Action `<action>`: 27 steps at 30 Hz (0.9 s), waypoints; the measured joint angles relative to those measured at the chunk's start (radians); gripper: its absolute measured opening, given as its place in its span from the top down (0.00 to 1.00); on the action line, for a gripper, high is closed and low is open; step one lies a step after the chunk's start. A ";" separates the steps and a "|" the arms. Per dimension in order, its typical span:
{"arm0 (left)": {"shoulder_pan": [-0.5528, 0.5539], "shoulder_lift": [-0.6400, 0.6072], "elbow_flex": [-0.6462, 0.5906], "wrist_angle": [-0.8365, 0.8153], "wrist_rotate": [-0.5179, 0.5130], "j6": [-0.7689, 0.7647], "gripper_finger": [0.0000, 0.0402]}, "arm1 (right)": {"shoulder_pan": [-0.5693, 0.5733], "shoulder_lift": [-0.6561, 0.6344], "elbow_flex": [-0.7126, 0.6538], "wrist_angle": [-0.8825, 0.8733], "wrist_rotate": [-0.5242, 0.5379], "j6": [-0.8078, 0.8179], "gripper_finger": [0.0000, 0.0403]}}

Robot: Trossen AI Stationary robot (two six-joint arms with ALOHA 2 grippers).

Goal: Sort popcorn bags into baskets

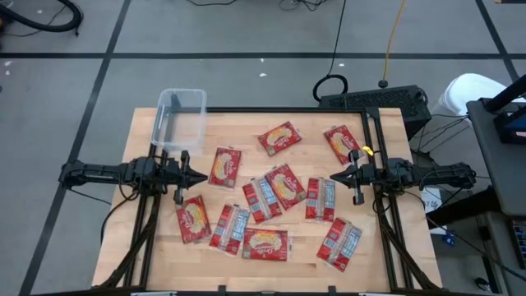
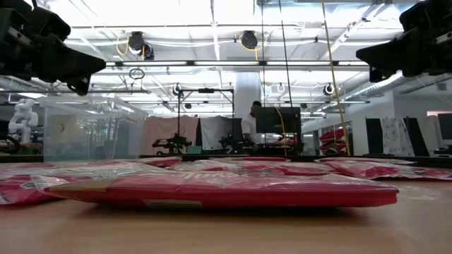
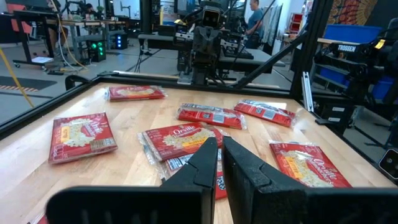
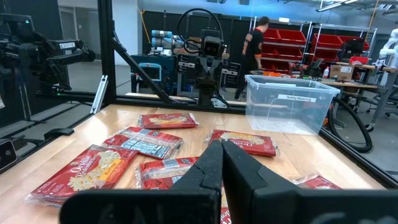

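Several flat red popcorn bags lie scattered flat on the wooden table, some showing a yellow popcorn picture, others a pale panel. One clear plastic basket stands at the table's far left corner. My left gripper hovers above the table's left side, shut and holding nothing, fingers pointing right toward a bag. My right gripper hovers above the right side, shut and holding nothing, pointing left toward a bag. Both show raised clear of the table in the low view.
A black frame runs along the table's far and right edges. Bare wood lies near the table's near edge and between the basket and the bags. A person stands in the room beyond the table.
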 joint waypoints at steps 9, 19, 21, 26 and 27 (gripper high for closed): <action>0.000 0.000 0.000 0.000 0.001 0.000 0.92 | 0.000 0.000 0.000 0.000 0.000 0.000 1.00; 0.000 0.000 0.000 0.011 -0.035 0.018 0.92 | 0.000 0.000 0.000 0.000 0.000 0.000 1.00; 0.001 0.000 0.003 0.041 -0.046 0.028 0.92 | 0.000 0.000 0.000 0.000 0.000 0.000 1.00; -0.009 0.054 0.126 -0.063 -0.045 -0.006 0.92 | 0.000 0.000 0.000 0.000 0.000 0.000 1.00; -0.011 0.076 0.165 -0.090 -0.045 -0.006 0.92 | 0.000 0.000 0.000 0.000 0.000 0.000 1.00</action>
